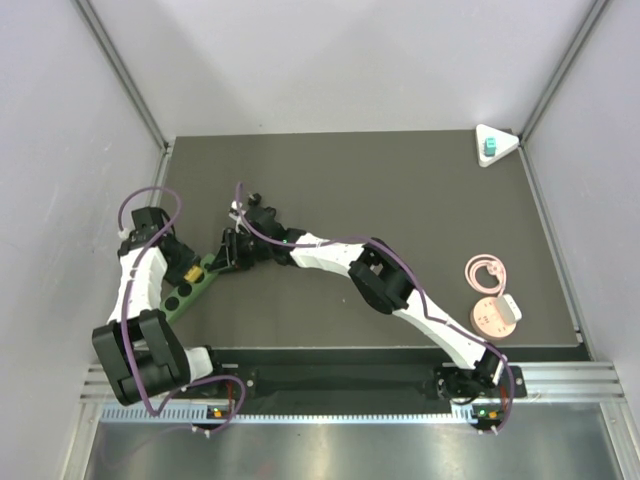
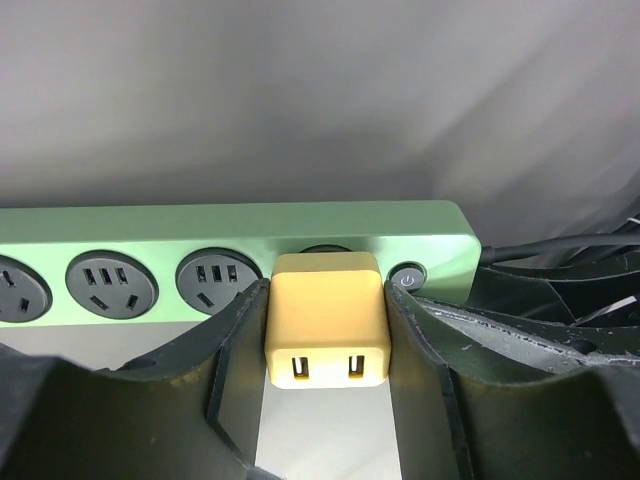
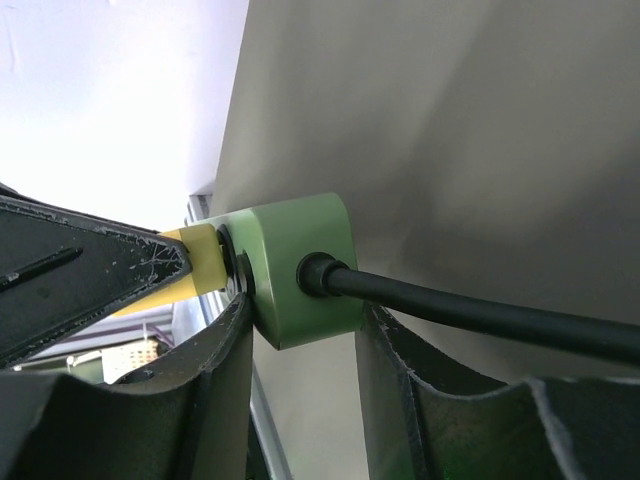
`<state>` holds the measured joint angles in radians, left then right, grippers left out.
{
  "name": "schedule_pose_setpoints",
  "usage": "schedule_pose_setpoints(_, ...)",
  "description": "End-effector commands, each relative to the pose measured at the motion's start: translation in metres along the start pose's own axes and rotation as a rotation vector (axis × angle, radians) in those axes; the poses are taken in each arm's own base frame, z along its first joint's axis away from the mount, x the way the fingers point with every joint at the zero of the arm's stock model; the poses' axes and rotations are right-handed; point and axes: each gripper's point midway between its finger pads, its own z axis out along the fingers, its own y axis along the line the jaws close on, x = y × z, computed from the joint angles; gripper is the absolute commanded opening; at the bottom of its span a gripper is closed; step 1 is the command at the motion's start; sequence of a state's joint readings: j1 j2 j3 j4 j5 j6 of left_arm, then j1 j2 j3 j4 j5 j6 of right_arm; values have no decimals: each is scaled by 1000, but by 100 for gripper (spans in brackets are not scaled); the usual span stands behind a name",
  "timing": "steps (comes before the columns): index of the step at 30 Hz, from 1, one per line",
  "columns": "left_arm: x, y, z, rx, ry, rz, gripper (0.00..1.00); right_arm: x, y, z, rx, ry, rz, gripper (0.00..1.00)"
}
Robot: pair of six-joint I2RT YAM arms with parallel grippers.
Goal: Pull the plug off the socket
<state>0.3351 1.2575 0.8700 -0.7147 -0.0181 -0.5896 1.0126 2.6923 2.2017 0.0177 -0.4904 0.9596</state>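
The teal plug [image 1: 490,148] sits on the white triangular socket [image 1: 503,138] in the far right corner of the mat, far from both grippers. My left gripper [image 1: 190,270] is shut on a yellow cube [image 2: 325,318] that is plugged into a green power strip [image 2: 200,235] at the left of the mat. My right gripper [image 3: 300,312] is shut on the cable end of that strip [image 3: 300,265], with one finger on each side. The teal plug and white socket do not show in either wrist view.
A black cable [image 3: 480,315] leaves the strip's end. A round pink disc [image 1: 495,316] with a small white cube [image 1: 510,303] and a pink ring [image 1: 487,270] lie at the right. Walls enclose the dark mat [image 1: 400,200].
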Motion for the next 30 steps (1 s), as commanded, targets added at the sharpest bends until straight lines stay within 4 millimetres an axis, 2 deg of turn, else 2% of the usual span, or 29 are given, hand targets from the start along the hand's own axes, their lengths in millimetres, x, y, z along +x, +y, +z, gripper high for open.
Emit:
schedule_pose_setpoints(1,-15,-57,-37,246,24,-80,0,71,-157,4,471,92,1,0)
schedule_pose_setpoints(4,-22,-53,-36,251,28,-102,0,76,-163,1,475,104,31,0)
schedule_pose_setpoints(6,-25,-45,-34,245,23,-98,0,69,-155,2,412,87,84,0)
schedule_pose_setpoints(7,-20,-39,-30,230,33,-95,0,71,-160,-1,410,90,104,0)
schedule_pose_setpoints(9,-17,-33,-28,222,17,-72,0,60,-154,-2,378,68,96,0)
schedule_pose_setpoints(10,-8,-26,-22,202,30,-73,0,58,-152,-2,368,66,93,0)
schedule_pose_setpoints(13,1,-11,-17,159,20,-67,0,54,-150,-4,350,63,123,0)
schedule_pose_setpoints(16,-1,-3,-21,122,-9,-42,0,51,-157,-9,413,54,113,0)
schedule_pose_setpoints(18,-7,-6,-26,131,-35,-23,0,52,-162,-11,453,52,97,0)
schedule_pose_setpoints(19,-17,-9,-32,132,-68,-21,0,52,-163,-12,462,50,91,0)
schedule_pose_setpoints(22,-24,-23,-38,138,-68,6,0,58,-166,-10,489,55,78,0)
schedule_pose_setpoints(27,-10,-47,-28,204,39,-3,0,62,-175,-9,533,59,55,0)
schedule_pose_setpoints(30,-6,-53,-19,222,91,-17,0,64,-176,-10,540,61,54,0)
